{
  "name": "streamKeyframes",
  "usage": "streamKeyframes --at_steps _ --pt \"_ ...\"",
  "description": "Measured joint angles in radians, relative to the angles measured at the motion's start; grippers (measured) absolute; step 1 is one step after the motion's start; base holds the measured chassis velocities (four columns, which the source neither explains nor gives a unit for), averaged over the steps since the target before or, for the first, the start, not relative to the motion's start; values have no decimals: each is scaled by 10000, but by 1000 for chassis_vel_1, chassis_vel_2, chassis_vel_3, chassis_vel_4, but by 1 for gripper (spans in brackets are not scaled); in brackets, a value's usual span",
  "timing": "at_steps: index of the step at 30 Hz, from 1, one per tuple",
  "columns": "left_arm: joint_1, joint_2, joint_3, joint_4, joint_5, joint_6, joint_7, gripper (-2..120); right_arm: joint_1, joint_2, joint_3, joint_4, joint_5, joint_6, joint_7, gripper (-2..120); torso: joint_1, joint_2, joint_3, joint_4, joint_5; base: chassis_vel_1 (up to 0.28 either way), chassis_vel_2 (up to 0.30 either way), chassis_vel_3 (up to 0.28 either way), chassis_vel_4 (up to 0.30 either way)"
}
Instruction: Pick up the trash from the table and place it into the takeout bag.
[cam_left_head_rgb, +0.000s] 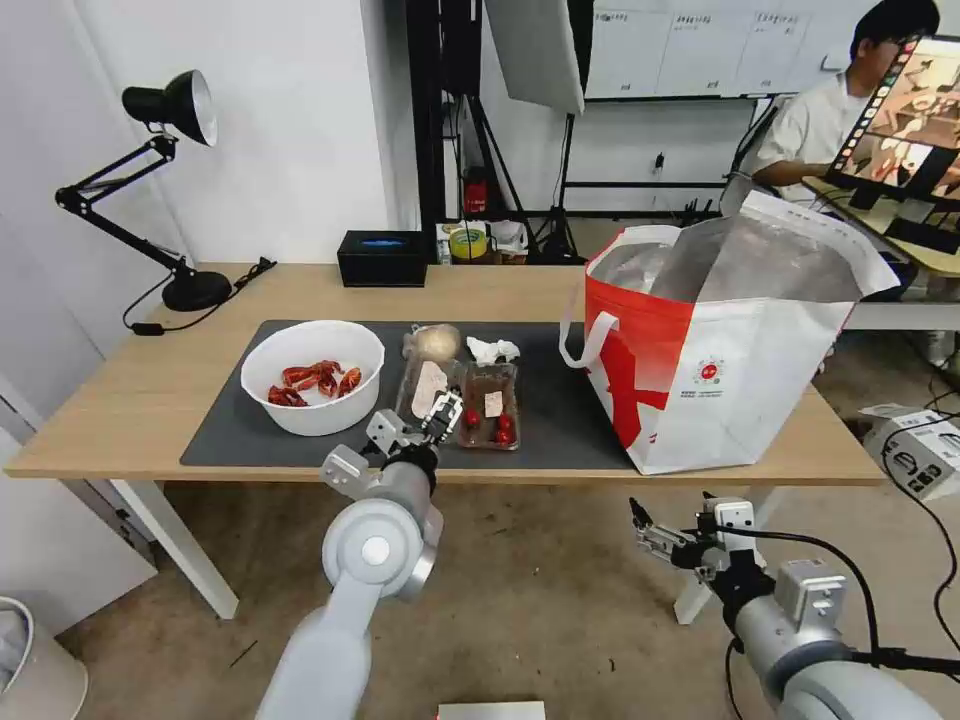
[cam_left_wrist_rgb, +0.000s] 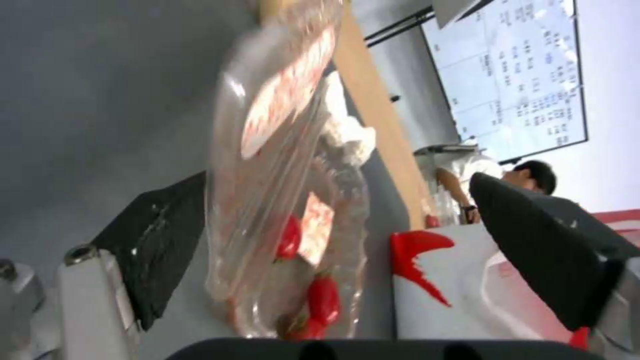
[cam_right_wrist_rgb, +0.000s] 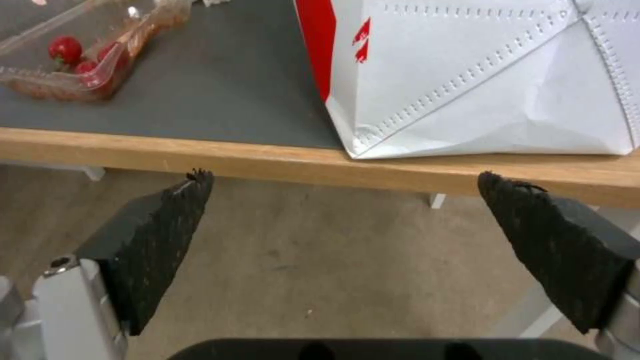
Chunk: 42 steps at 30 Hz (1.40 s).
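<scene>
Four pieces of trash lie on the dark mat of the table (cam_left_head_rgb: 130, 400) in the head view: the white bowl of crayfish shells (cam_left_head_rgb: 313, 377), the bagged bun (cam_left_head_rgb: 436, 343), the crumpled tissue (cam_left_head_rgb: 492, 349) and the clear clamshell tray (cam_left_head_rgb: 470, 400) with cherry tomatoes. The left gripper (cam_left_head_rgb: 440, 412) reaches over the near edge of the tray, while the takeout bag (cam_left_head_rgb: 720, 345) stands open to the right, well apart from it. The right gripper (cam_left_head_rgb: 640, 522) hangs below the table edge in front of the bag, idle.

In the left wrist view, the tray (cam_left_wrist_rgb: 293, 200) sits between the two black pads (cam_left_wrist_rgb: 157, 240), which stand wide apart and, as far as the blurred plastic lets me judge, are not yet pressing on it. The tray looks thin and springy, so a squeeze on its flexible lid could buckle it or let it slip out. If it tilts during a lift, the loose tomatoes (cam_left_wrist_rgb: 323, 300) and scraps may roll onto the mat. The tissue (cam_left_wrist_rgb: 347, 132) lies just beyond the tray and could be dragged along.

In the right wrist view, that gripper's fingers (cam_right_wrist_rgb: 157, 240) are spread open over bare floor, with the table edge and the white bag (cam_right_wrist_rgb: 480, 80) above them. The bag's soft wall is near; a careless sweep of either arm could push it over or fold its mouth shut.
</scene>
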Motion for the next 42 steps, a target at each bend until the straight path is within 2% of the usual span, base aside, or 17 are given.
streamKeyframes --at_steps 11,19,36,42 --pt "-190 114 7 -230 -108 -57 290 100 -26 -12 23 48 -6 4 -10 100 0 0 0 0 0 0 0 0 0" --pt "-301 131 381 -269 -151 -42 419 100 -126 55 54 156 -33 4 -10 100 0 0 0 0 0 0 0 0 0" --pt "-1076 -52 1448 643 259 54 486 100 -391 288 217 420 -125 49 -9 100 1 0 0 -1 1 0 0 0 0" --pt "-1397 593 1679 715 933 370 995 100 -482 359 215 469 -248 132 -20 100 1 0 0 -1 0 0 0 0 0"
